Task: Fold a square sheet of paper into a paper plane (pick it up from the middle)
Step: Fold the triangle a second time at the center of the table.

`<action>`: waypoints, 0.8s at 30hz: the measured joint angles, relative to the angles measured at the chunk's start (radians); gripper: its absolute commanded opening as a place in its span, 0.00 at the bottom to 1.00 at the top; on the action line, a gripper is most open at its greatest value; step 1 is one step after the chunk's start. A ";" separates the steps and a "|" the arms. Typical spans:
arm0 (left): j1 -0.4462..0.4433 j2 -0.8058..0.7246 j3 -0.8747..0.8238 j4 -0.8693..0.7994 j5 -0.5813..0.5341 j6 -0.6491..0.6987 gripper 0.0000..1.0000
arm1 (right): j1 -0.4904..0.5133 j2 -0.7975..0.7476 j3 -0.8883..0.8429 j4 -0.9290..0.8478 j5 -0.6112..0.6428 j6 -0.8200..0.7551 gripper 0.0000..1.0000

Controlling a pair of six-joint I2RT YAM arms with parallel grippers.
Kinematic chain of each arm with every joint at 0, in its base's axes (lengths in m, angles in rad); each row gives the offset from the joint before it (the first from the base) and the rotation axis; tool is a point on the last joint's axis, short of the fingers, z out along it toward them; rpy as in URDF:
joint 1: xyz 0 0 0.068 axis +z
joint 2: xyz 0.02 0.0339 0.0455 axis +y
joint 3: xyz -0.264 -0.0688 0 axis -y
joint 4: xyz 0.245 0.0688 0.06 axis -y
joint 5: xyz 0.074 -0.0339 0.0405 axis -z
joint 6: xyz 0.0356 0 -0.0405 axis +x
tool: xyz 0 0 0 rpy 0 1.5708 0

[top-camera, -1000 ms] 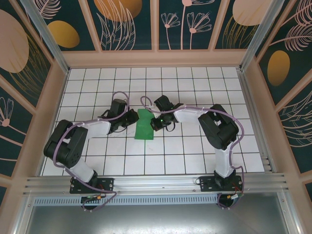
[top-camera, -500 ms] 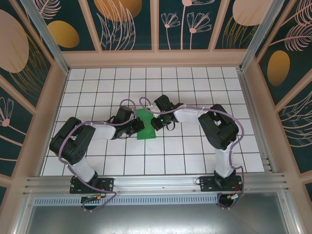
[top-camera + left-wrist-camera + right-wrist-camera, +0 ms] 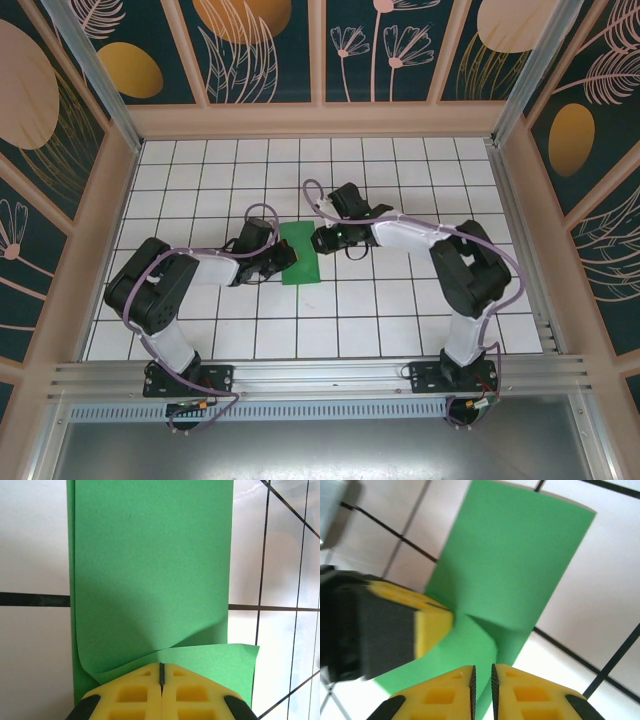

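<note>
Teal panels with pale leaf and flower prints [image 3: 260, 50] are boxing in a white gridded surface [image 3: 400, 330].

- Thin, plain green paper sheet [image 3: 303, 265] is lying near the middle of the surface, folded to a narrow oblong with its long side running 12 to 6 o'clock.
- Left pincer [image 3: 287, 257] is sitting at the sheet's 9 o'clock edge. In its own wrist view the yellow fingers are meeting [image 3: 161, 672], and the top layer of the green paper sheet [image 3: 150, 570] is rising to their seam. Reading this as a pinch on that layer's edge.
- Right pincer [image 3: 320, 238] is hovering at the sheet's 1 o'clock corner. Its wrist view is showing the fingers slightly apart [image 3: 481, 672], with nothing between them.
- From there the left pincer [image 3: 432, 625] is showing as a yellow pad against the green paper sheet [image 3: 520, 565].

Step in hand, by my judgement: turning the pinched layer over for the next crease. Doing it well is looking like a low, slow carry toward 3 o'clock. The free pincer should be pressing the lower layer flat, so the whole sheet is not sliding.

Paper itself is looking clean and matte. It is bowing into a soft curl with a shallow V-shaped dent at the pinch, and no point is formed yet.
</note>
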 measured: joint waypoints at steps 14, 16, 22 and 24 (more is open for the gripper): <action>-0.003 0.000 -0.006 0.011 -0.008 -0.008 0.07 | 0.121 0.061 -0.004 -0.029 0.031 0.244 0.00; -0.004 0.000 -0.006 0.011 -0.011 -0.011 0.07 | 0.129 0.092 0.010 -0.038 0.039 0.254 0.00; -0.005 0.000 -0.005 0.011 -0.016 -0.019 0.07 | 0.138 0.132 0.034 -0.069 0.067 0.261 0.00; -0.005 0.000 -0.005 0.011 -0.019 -0.024 0.07 | 0.139 0.135 0.040 -0.080 0.078 0.260 0.00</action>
